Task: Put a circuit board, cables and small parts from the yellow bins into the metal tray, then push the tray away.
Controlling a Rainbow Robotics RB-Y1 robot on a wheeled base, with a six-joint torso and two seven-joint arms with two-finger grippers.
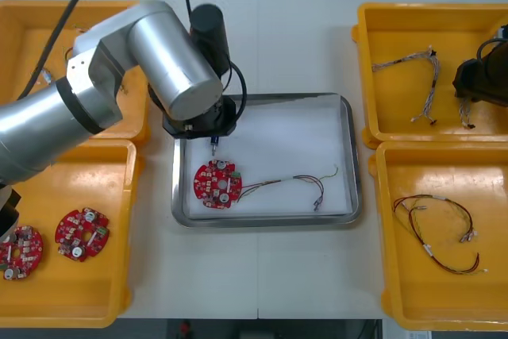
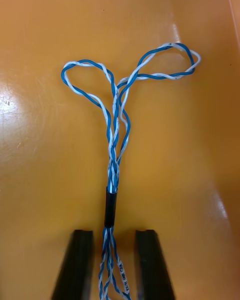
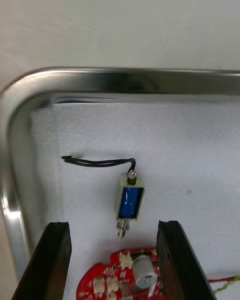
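My left gripper point(image 3: 114, 226) hangs open over the left part of the metal tray point(image 1: 349, 156). Just beyond its fingertips a small metal part point(image 3: 130, 202) with a blue body and a black wire lies free on the white lining. In the front view this part point(image 1: 213, 144) shows under the left gripper point(image 1: 212, 134), with a red circuit board point(image 1: 216, 184) and a red and yellow cable point(image 1: 294, 184) nearer the tray's front. My right gripper point(image 2: 114, 232) is low in the far right bin point(image 1: 397, 29), its fingers narrowed around a twisted blue and white cable point(image 2: 116, 130) without touching it.
Two more circuit boards point(image 1: 79, 234) lie in the near left bin point(image 1: 119, 275). Red, yellow and black cables point(image 1: 436, 232) fill the near right bin point(image 1: 381, 275). More twisted cables point(image 1: 413, 59) lie in the far right bin beside the right gripper point(image 1: 476, 89).
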